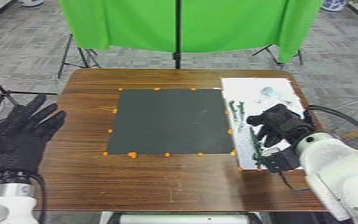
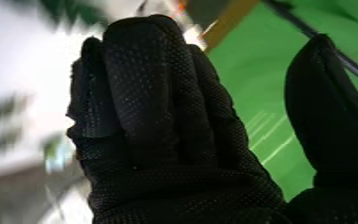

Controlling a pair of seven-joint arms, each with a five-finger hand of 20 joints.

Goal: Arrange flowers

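Head view: our right hand [image 1: 278,122] is over the white sheet [image 1: 238,85] on the table's right side, next to the green stems [image 1: 241,109]. Right wrist view has its fingers [image 2: 138,90] curled and together, thumb [image 2: 322,100] well apart, no stem visible between. Left hand [image 1: 23,137] is off the table's left edge, fingers spread.

Step in hand looks like picking a stem; we're early, dark mat [image 1: 168,122] bare. To do it well: line the thumb up across one stem, come down flat, close softly mid-stem so it doesn't roll or bend. Stems lie near each other, so we could drag a neighbor. Lift straight up, then go left to the mat.
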